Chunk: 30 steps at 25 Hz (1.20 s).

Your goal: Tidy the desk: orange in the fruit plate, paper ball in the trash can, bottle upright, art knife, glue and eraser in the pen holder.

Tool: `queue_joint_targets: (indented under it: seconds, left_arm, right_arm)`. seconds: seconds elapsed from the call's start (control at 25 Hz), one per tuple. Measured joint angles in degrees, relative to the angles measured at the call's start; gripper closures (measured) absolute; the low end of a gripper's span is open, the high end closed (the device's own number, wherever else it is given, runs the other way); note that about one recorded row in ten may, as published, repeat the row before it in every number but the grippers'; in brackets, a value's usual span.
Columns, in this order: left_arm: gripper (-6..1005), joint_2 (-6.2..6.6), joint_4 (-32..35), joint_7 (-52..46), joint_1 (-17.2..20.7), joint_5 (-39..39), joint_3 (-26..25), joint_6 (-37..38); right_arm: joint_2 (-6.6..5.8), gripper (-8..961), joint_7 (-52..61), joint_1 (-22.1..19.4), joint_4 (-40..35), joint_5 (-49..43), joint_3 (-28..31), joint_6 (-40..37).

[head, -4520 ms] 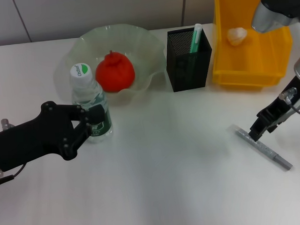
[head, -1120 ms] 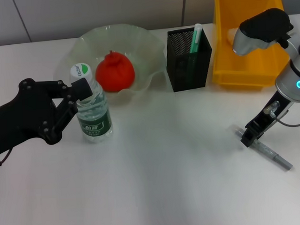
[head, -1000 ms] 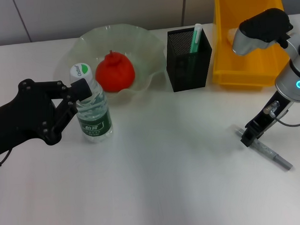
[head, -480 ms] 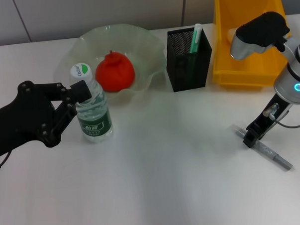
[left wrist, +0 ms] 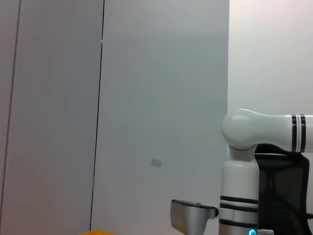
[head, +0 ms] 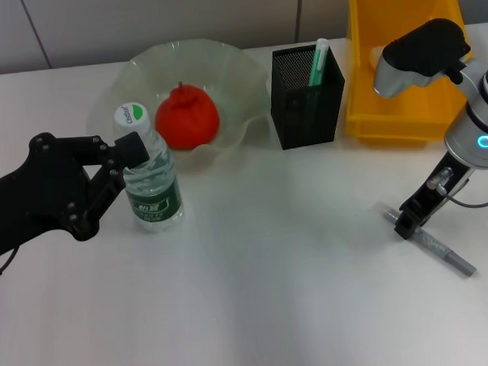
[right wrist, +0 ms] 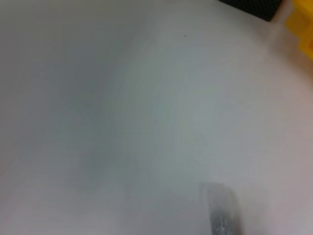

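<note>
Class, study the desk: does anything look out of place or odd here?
One thing stands out: the art knife lies flat on the table, not in the pen holder, with the right gripper at its end. The orange sits in the fruit plate, and the bottle stands upright.

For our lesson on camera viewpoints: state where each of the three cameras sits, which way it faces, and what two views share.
Head view: above the desk, looking down; shows left gripper at the bottle and right gripper on the art knife.
Left wrist view: faces the wall and the right arm.
Right wrist view: faces down at the desk.
Shared: head and right wrist views both show the art knife.
</note>
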Motion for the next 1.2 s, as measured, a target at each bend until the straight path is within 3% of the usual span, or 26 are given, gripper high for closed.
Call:
queue_joint_targets:
  seconds: [0.2, 0.68, 0.88, 1.08, 1.2]
  left_arm:
    - [993, 0.0, -0.3, 0.3, 0.0, 0.0, 0.0, 0.0]
    - [993, 0.08, -0.6, 0.7, 0.2, -0.6, 0.0, 0.1]
    - [993, 0.09, -0.6, 0.7, 0.4, -0.6, -0.3, 0.1]
    - [993, 0.09, -0.6, 0.7, 0.5, -0.6, -0.6, 0.1]
    - [993, 0.08, -0.6, 0.7, 0.5, -0.6, -0.6, 0.1]
  right_arm:
    - [0.03, 650, -0.2, 0.0, 0.2, 0.2, 0.0, 0.1]
    - [0.07, 805, -0.1, -0.1, 0.2, 0.6, 0.0, 0.1]
    - [0.12, 808, -0.1, -0.1, -0.6, 0.7, 0.0, 0.2]
    - [0.26, 811, -0.3, -0.8, -4.4, 2.2, -0.2, -0.4]
    - [0.38, 813, -0.5, -2.9, -11.2, 5.3, -1.3, -2.0]
